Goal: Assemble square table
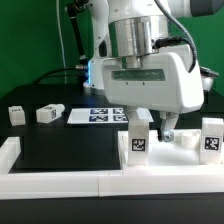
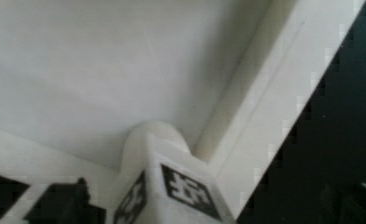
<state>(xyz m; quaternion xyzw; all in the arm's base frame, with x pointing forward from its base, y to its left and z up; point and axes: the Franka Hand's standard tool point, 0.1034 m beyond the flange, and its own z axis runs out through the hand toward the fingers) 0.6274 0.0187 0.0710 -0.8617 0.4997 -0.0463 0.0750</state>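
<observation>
**Border bars up front, arm low over the parts**

White border bars (image 1: pixel 60 180) run along the near edge of the black table surface (image 1: pixel 60 140), with a short stub rising at the exterior view's left. Just behind them an upright leg (image 1: pixel 137 144) stands with its black-and-white tag facing out. A second leg (image 1: pixel 212 139) stands near the exterior view's right edge.

Between those two the gripper (image 1: pixel 162 126) hangs low under the arm's bulky white wrist (image 1: pixel 150 75). Its fingers are in shadow and partly behind the upright leg, but they are spread wide and holding nothing. A small white piece (image 1: pixel 185 140) lies just beside it, too blurred to name.

Further back the marker board (image 1: pixel 100 116) lies flat on the black surface. Well apart from the arm, at the exterior view's left, sit one loose leg (image 1: pixel 16 113) and another loose leg (image 1: pixel 50 114) that seems to lie on its side. A green backdrop (image 1: pixel 30 40) closes off the room behind, with a dark cable (image 1: pixel 70 35) hanging in front of it.

From the wrist view the tray-like top (image 2: pixel 109 80) fills most of the picture, smooth and white, its raised rim (image 2: pixel 251 90) running diagonally. A leg by the rim (image 2: pixel 171 190) shows its tag. From the exterior view I cannot separate the top from the white bars.
</observation>
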